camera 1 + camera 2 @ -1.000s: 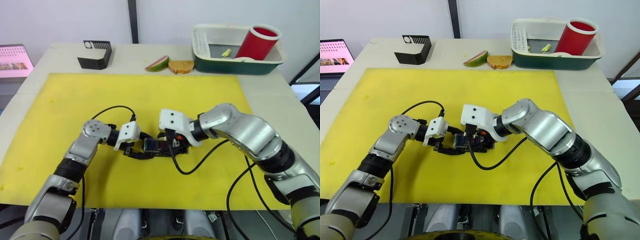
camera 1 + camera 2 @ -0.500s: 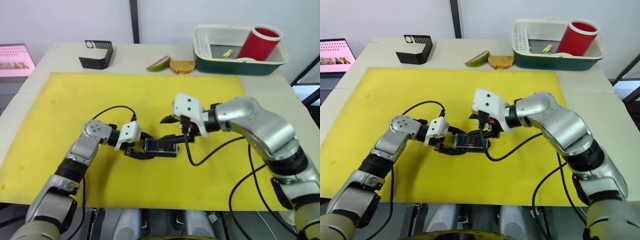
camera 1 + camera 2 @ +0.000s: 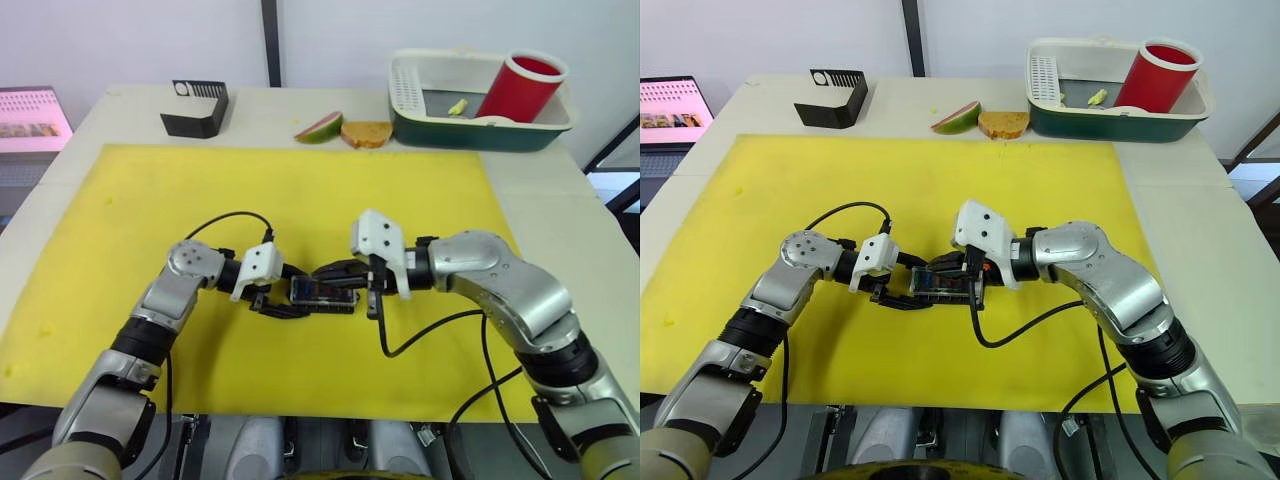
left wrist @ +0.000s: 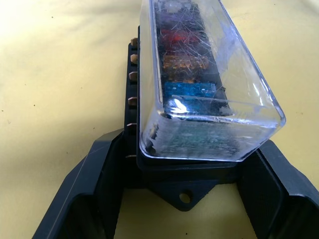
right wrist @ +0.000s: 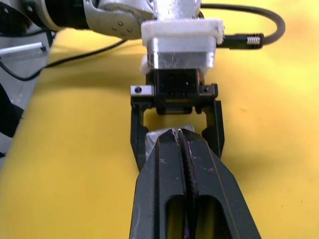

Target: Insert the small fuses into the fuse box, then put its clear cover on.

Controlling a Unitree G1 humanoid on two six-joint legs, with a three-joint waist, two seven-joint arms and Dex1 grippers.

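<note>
No brand or writing can be read on the fuse box [image 3: 322, 292] or on its clear cover [image 4: 209, 74]; the laptop screen [image 3: 32, 113] at the left edge of the table shows only small pictures, too small to read. The fuse box lies on the yellow mat [image 3: 150, 200], near the middle of it toward the front edge, with its long axis running from the robot's left to its right. The clear cover sits on top of the box, and through it the small fuses [image 4: 189, 89] show in their slots, red, orange, blue and green in a row. The left gripper [image 3: 272, 297] has its two black fingers [image 4: 94, 184] clamped on the left end of the box, one on each long side. The right gripper [image 3: 345, 273] has its fingers pressed together, and their tip is over the left part of the cover, near its back edge. Half a second ago the right gripper was lower and with its fingers apart, above the box; now it has risen and closed. The box and the left gripper have stayed in the same place.
</note>
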